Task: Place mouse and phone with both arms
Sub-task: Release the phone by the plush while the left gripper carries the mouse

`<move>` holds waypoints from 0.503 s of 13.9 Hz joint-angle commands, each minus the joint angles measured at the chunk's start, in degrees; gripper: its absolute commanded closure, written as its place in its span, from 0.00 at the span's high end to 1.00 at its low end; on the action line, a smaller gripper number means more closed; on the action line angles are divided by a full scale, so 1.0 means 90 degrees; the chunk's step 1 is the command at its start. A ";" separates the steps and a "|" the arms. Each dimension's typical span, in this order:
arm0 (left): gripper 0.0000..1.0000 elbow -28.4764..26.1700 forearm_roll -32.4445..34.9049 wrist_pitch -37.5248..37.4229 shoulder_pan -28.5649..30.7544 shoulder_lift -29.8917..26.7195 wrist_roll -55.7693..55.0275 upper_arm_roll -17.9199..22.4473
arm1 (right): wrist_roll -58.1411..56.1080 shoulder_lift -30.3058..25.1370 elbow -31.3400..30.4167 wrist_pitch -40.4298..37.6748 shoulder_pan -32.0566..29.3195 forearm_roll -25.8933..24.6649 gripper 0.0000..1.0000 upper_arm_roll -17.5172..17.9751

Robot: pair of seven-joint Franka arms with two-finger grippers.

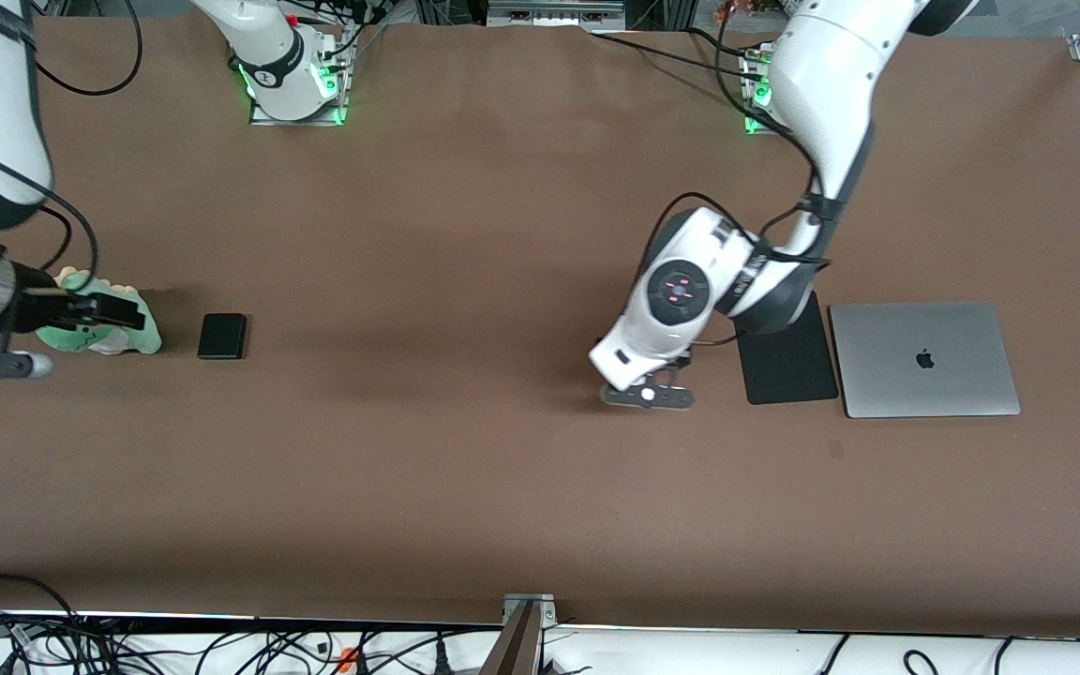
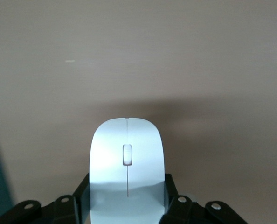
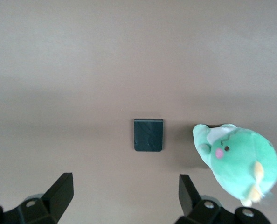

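My left gripper (image 1: 648,394) is shut on the white mouse (image 2: 127,158), one finger on each side of it. It is low over the brown table, a little toward the right arm's end from the black mouse pad (image 1: 787,364). The mouse is hidden under the hand in the front view. The black phone (image 1: 222,336) lies flat on the table toward the right arm's end. It also shows in the right wrist view (image 3: 148,134). My right gripper (image 1: 126,310) is open and empty above the green plush toy (image 1: 118,333), beside the phone. Its fingertips (image 3: 61,189) are spread wide apart.
A closed silver laptop (image 1: 924,359) lies next to the mouse pad at the left arm's end. The green plush toy (image 3: 241,163) sits close to the phone. Cables run along the table's front edge (image 1: 221,647) and near the bases.
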 commanded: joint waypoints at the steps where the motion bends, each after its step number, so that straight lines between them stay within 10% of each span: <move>1: 0.22 -0.1373 0.0158 0.0287 0.0636 -0.0866 0.0342 -0.0143 | -0.0020 -0.0440 0.0090 -0.0439 -0.0085 0.0116 1.00 0.0084; 7: 0.23 -0.3358 0.0178 0.1929 0.1545 -0.1366 0.0567 -0.0104 | 0.0049 -0.1261 0.0089 -0.0965 -0.0036 0.0107 1.00 0.0094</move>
